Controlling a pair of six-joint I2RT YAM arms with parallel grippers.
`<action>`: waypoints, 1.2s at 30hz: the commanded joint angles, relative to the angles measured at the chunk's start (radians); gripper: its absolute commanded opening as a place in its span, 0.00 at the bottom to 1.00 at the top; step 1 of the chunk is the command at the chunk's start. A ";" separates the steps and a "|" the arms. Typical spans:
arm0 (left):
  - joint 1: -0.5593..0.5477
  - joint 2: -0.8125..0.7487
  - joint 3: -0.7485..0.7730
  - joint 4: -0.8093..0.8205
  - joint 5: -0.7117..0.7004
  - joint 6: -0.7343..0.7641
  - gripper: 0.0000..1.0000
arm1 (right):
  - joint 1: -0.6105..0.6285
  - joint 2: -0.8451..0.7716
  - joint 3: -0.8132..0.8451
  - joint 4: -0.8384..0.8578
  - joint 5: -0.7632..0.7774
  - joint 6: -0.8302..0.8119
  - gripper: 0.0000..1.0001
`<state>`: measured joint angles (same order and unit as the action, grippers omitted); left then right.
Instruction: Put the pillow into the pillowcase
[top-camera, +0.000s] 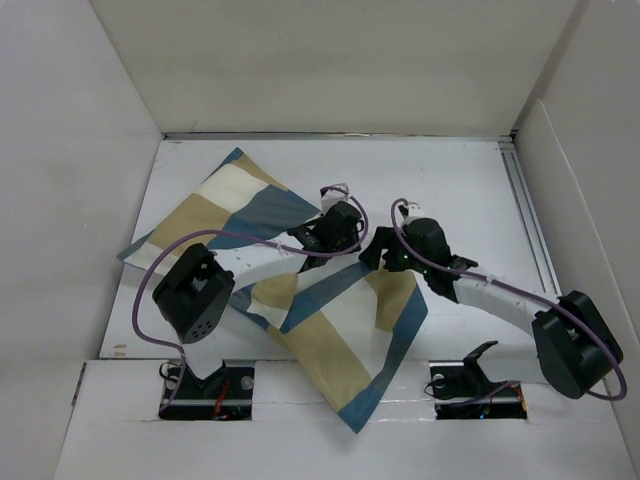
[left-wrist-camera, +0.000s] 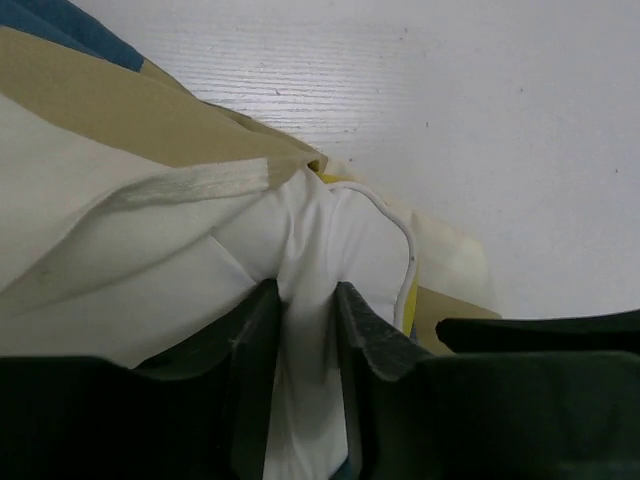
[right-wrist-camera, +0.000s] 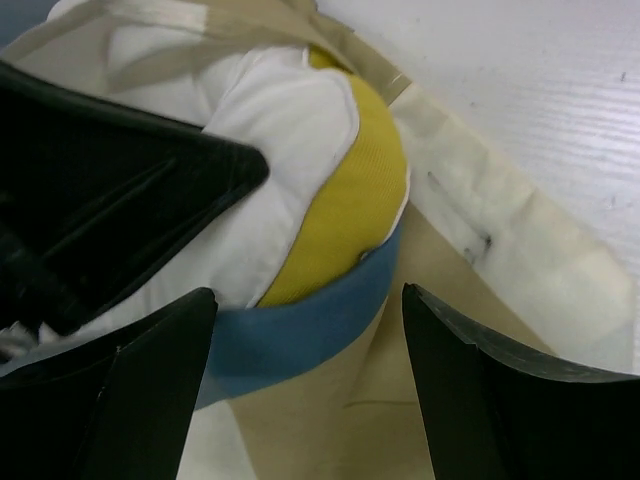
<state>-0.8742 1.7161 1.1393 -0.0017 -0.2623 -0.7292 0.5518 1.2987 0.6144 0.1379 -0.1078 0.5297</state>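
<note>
While the left pincer (left-wrist-camera: 305, 300) clenches a fold of the pillow (left-wrist-camera: 345, 235), the right pincer (right-wrist-camera: 308, 300) hangs released over its yellow corner. The pillowcase (top-camera: 335, 345) sprawls from ten to six o'clock.

left tool (left-wrist-camera: 305, 300): jaws pinched close | right tool (right-wrist-camera: 307, 300): jaws spread wide

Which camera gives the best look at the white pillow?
The right wrist view: the pillow bulges out of the pillowcase, yellow edge showing. Left wrist shows only a pinched white fold; from above the pillowcase hides it.
</note>
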 joint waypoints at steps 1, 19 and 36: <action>-0.011 0.027 -0.004 -0.029 0.035 -0.007 0.23 | 0.019 -0.053 -0.041 0.037 -0.047 0.033 0.81; -0.011 0.046 -0.061 -0.030 0.015 -0.042 0.00 | 0.074 0.009 -0.058 0.116 0.135 0.101 0.00; -0.051 0.230 -0.297 0.057 -0.021 -0.248 0.00 | 0.036 -0.380 0.234 -0.232 0.467 -0.046 0.00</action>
<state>-0.9428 1.8160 0.9493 0.4580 -0.1993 -0.9993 0.6243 1.0557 0.6876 -0.3012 0.2535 0.5301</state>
